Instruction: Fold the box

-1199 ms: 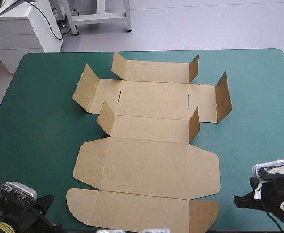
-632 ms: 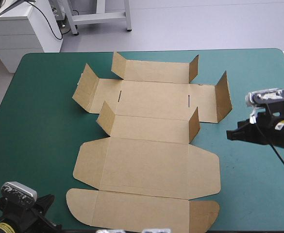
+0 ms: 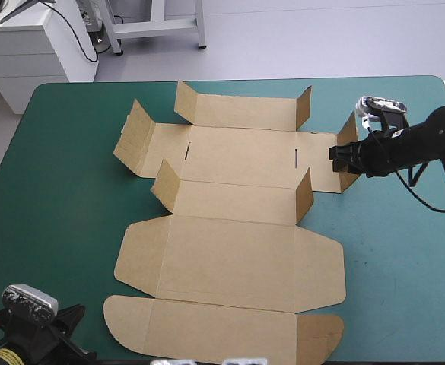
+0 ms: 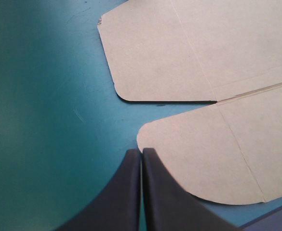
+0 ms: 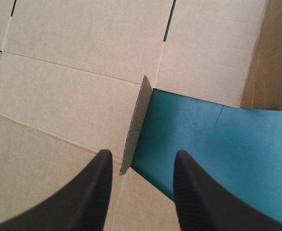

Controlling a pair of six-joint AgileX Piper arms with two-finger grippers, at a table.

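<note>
Right gripper (image 3: 341,154) is up at the box's (image 3: 230,258) raised right end flap (image 3: 349,144), black fingers well apart. From above I cannot tell whether they touch it. In its own wrist view a small upright flap (image 5: 137,122) stands ahead, in line with the gap between the fingers.

The box lies open in the middle of the table (image 3: 70,228), mostly flat, with only the far flaps tipped up. The left gripper (image 4: 141,155) sits at the near left corner, fingers pressed together into one point. It is just off the rounded tuck flap (image 4: 203,159) and holds nothing.

Here's the worry: nothing pins this sheet. A sideways nudge on a flap would probably slide the whole board across the cover instead of bending the crease (it looks light, and the teal-green surface looks smooth, with only faint scuffs). A push off the score line could buckle the panel. A finger closing on that thin standing flap could crush its edge. Any wall raised but not tucked is likely to spring back.

The board itself is matte brown, and corrugation shows on the small flap's cut edge. The score lines are crisp, two narrow slots (image 3: 295,157) cut the far panel, and the near flaps have rounded corners.
</note>
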